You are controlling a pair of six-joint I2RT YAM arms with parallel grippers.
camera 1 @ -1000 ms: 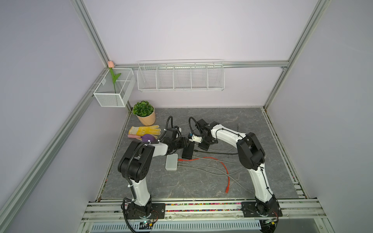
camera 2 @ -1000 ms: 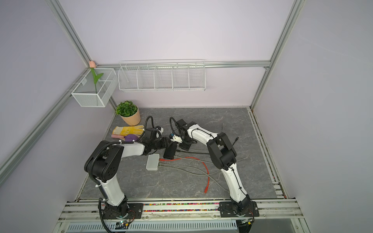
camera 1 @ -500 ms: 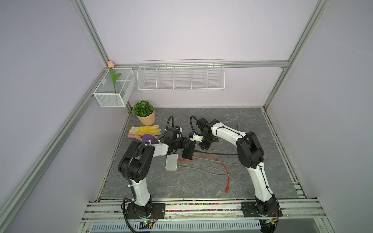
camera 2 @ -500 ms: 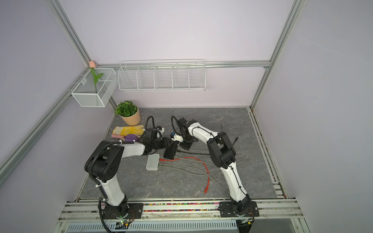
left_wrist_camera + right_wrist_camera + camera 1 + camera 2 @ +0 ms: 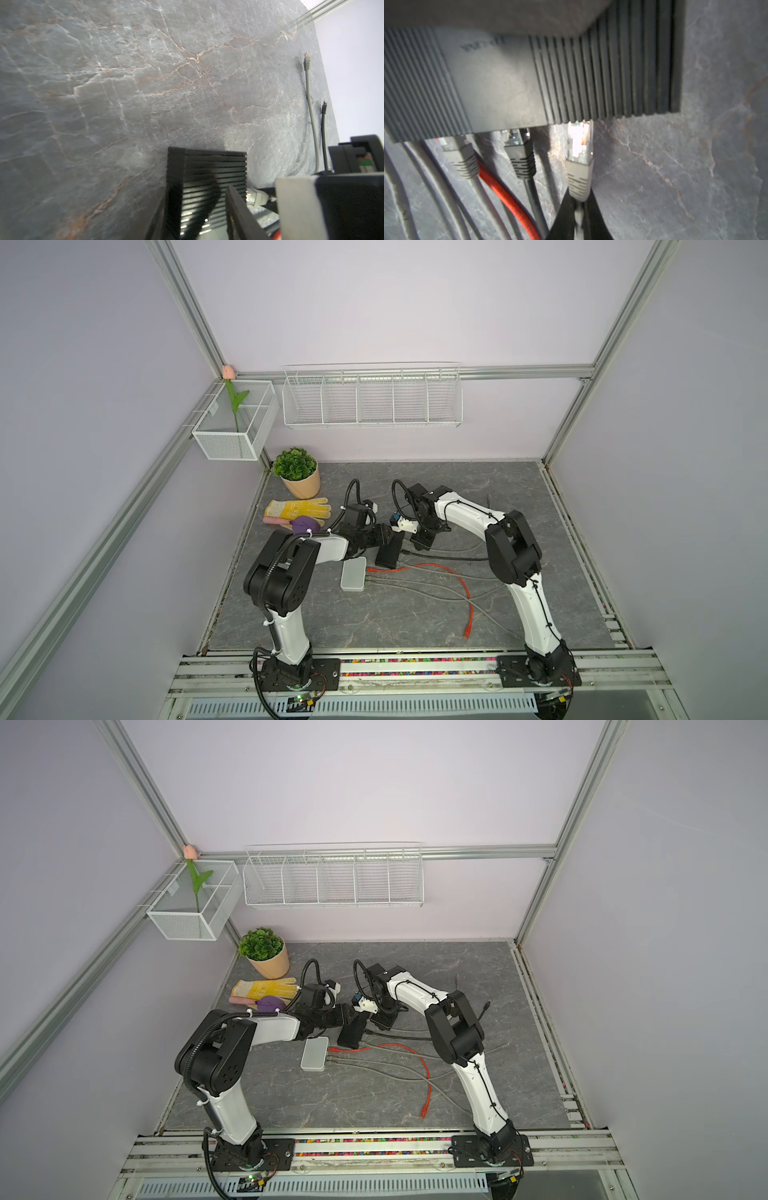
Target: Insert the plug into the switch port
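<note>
**Plug nosed up to the port face, not seated yet**

Over the last second the right arm's wrist has edged slightly to the right, and so has the black ribbed network switch (image 5: 389,552), which has also turned a little. It lies near the middle of the grey marbled tabletop (image 5: 415,626), a bit toward the left edge. The left end effector (image 5: 197,216) stays clamped across the switch body, bracing it.

The right end effector (image 5: 578,209) is clenched on the tail of the grey-booted clear plug (image 5: 579,145). In the right wrist view the plug tip touches the switch's port edge, but nearly all of the clear body is still outside. It sits beside a black plug (image 5: 521,158) and another grey plug (image 5: 460,158) already at neighbouring ports. A red cable (image 5: 508,205) runs under them.

Judgement: the approach is done and insertion is only starting. A straight push along the plug axis is still needed. The plug looks slightly tilted, so it could jam.
</note>
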